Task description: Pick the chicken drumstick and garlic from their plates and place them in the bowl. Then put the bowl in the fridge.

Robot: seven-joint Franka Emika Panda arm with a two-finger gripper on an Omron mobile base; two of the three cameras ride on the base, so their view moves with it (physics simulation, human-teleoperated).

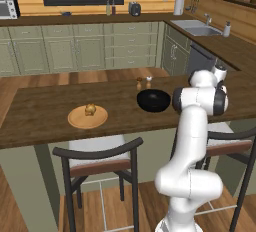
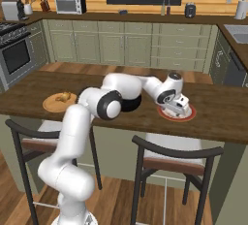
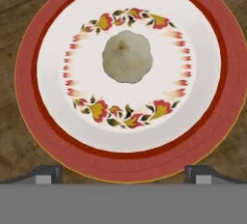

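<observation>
The end effector (image 3: 123, 174) hangs over the red-rimmed plate (image 3: 58, 141), looking straight down at the garlic (image 3: 128, 56). Its 2 fingertips (image 3: 46, 174) stand wide apart at the bottom corners of the hand view, spread and holding nothing. In the right base view the end effector (image 2: 178, 108) sits just above that plate (image 2: 191, 116) on the table (image 2: 223, 107).

The step in hand looks like the garlic pick. The garlic lies at the plate's centre, inside the ring of painted flowers, but it shows above the midline between the fingertips, so the hand probably needs to shift forward until the bulb sits between them. Then a straight descent should do, with the fingers spread until they flank the bulb's widest part. The bulb is rounded and lumpy, so a grip too high could squeeze it out; closing low, near the plate but not scraping it, seems safer. Lift clear of the rim before swinging away.

The bowl (image 1: 153, 100) stands just beside this plate, toward the wooden plate (image 1: 75, 120), and looks empty from here. The drumstick (image 1: 90, 109) rests on that wooden plate, well apart from the arm, so it waits its turn. 2 small shakers (image 1: 143, 82) stand just behind the bowl; keep the carry path low but clear of them.
</observation>
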